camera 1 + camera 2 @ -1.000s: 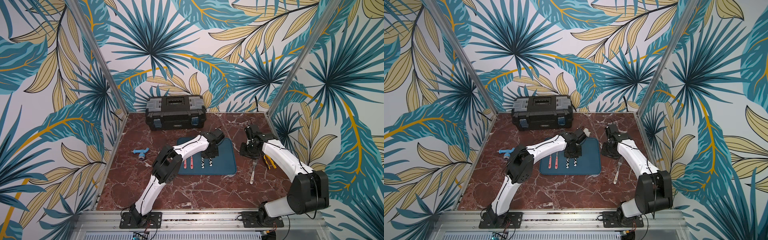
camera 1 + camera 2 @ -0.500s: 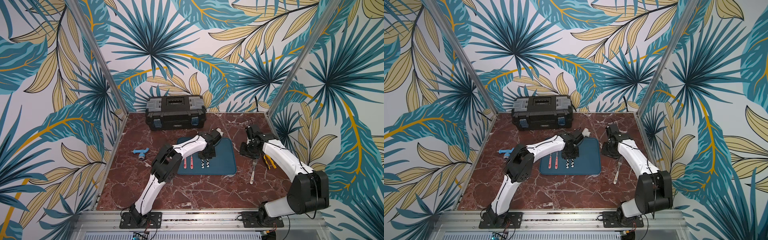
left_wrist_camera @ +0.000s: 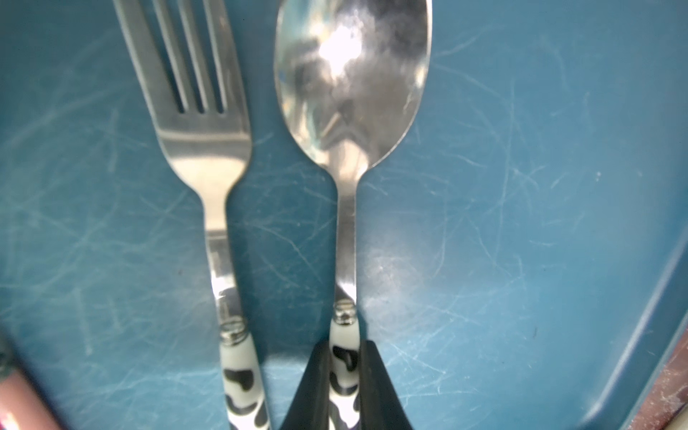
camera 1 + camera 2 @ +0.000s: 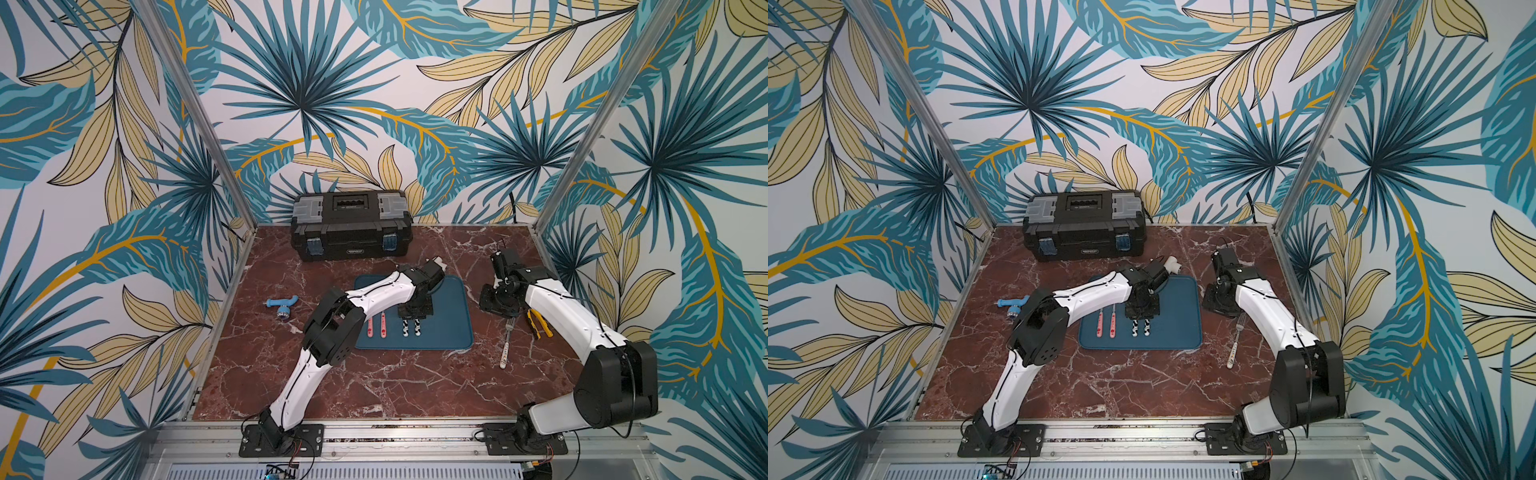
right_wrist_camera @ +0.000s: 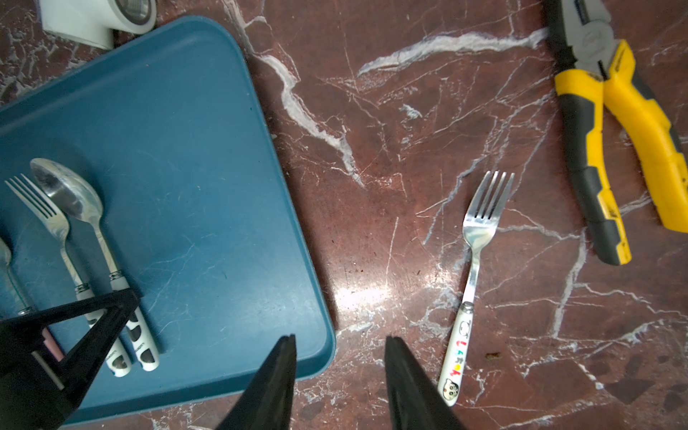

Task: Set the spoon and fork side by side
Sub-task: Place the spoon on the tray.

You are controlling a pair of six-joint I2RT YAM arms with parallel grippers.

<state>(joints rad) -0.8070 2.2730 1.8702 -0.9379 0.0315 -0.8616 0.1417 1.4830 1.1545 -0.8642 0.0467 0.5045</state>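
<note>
3 forks (image 5: 474, 268), 2 spoons (image 5: 70, 197)

my black left end effector (image 3: 344, 387) sits on a spoon (image 3: 350, 96) with a white handle blotched black like a cow; the fork (image 3: 208, 156) beside it wears the same pattern. both lie on a blue tray (image 5: 208, 156). the surface (image 5: 409, 123) is dark red marble veined white. the pliers (image 5: 614, 123) are yellow and grey, the toolbox (image 4: 352, 226) black with grey and blue latches.

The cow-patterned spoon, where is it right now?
The cow-patterned spoon lies on the blue tray near its middle, right beside the matching fork, its handle pinched in the left gripper.
</note>
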